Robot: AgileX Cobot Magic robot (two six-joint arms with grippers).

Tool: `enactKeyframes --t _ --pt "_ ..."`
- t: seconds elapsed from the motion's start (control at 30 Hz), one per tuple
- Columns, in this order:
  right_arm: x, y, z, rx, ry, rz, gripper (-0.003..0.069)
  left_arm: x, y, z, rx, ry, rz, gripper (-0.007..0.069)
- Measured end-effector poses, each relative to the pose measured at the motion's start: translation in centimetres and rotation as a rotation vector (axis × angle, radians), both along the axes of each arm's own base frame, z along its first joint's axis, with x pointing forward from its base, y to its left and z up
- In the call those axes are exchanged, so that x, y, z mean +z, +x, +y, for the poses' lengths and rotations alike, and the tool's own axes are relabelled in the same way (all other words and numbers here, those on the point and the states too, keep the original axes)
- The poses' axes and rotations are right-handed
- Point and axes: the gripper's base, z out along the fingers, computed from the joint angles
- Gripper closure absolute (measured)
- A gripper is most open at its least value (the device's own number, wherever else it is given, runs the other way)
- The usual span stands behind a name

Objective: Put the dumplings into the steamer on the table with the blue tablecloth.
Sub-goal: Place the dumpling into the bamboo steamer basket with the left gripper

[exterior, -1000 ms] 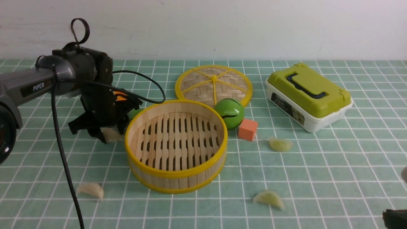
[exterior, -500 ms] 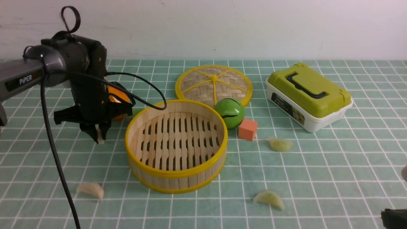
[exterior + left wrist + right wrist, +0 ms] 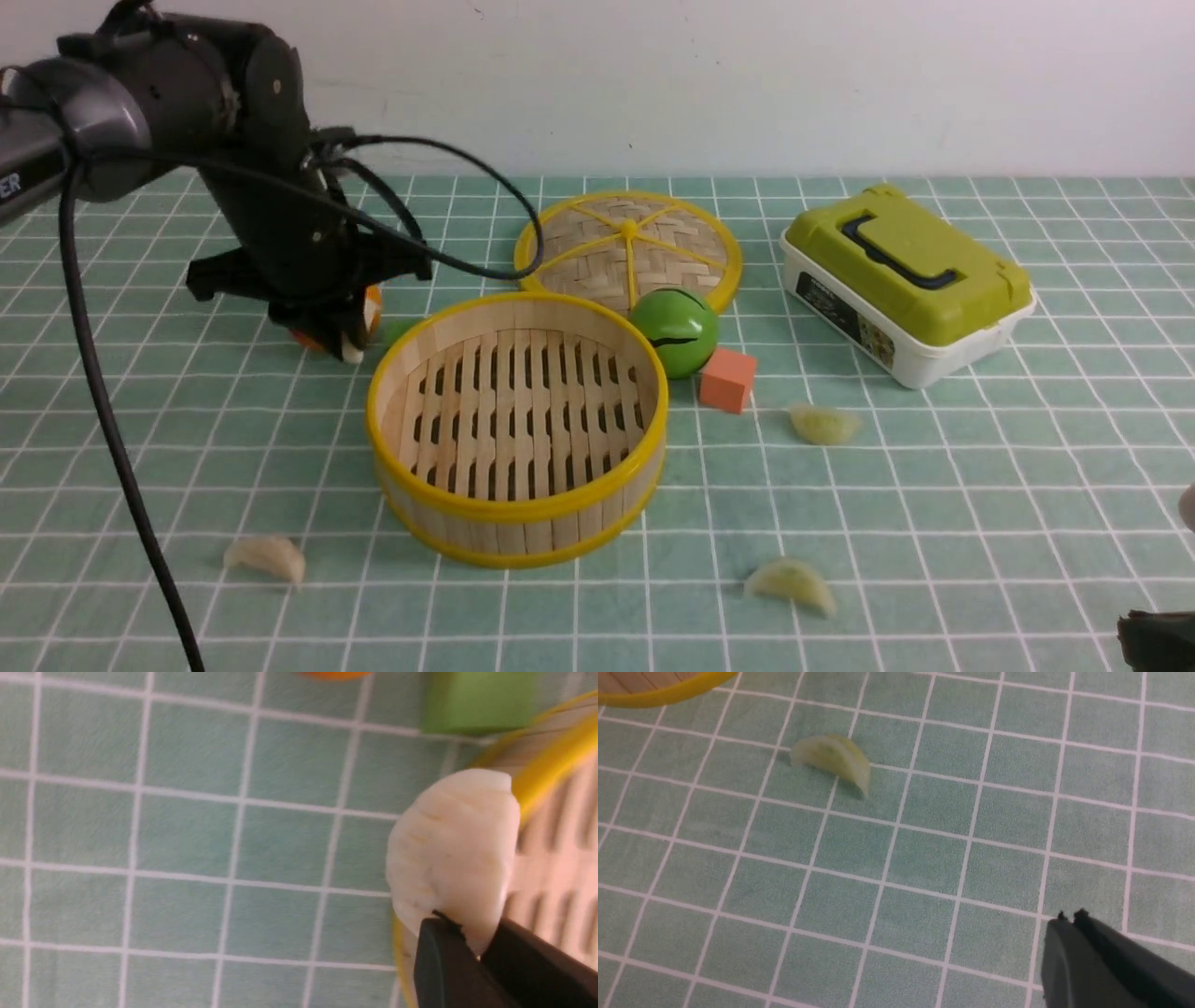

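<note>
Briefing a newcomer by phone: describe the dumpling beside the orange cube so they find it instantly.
Start at the round bamboo steamer mid-table; just right of it sits an orange cube. The dumpling lies on the cloth right of that cube. It is pale green, and farther back than the other green dumpling.

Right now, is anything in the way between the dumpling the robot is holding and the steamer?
No, nothing visible. The held dumpling hangs just beside the steamer, which is open and empty; its lid lies behind it. Only the steamer's own yellow rim has to be cleared.
</note>
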Motion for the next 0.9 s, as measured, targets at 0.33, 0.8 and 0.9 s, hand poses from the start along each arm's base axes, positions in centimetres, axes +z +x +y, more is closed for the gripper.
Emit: enactKeyframes --t 0.33,0.8,0.9 --pt "0.0 0.0 0.0 0.0 0.001 -0.003 0.0649 -1.2 -0.6 -6.1 -0.206 0.007 -0.054 0.0545" --pt "0.0 0.0 0.0 0.0 0.001 -0.004 0.0638 -4.9 0.1 -6.1 -0.19 0.057 0.075 0.0307" --pt "0.0 0.0 0.0 0.0 0.001 -0.004 0.0636 -0.7 -1.3 -5.5 -0.195 0.068 0.073 0.0256"
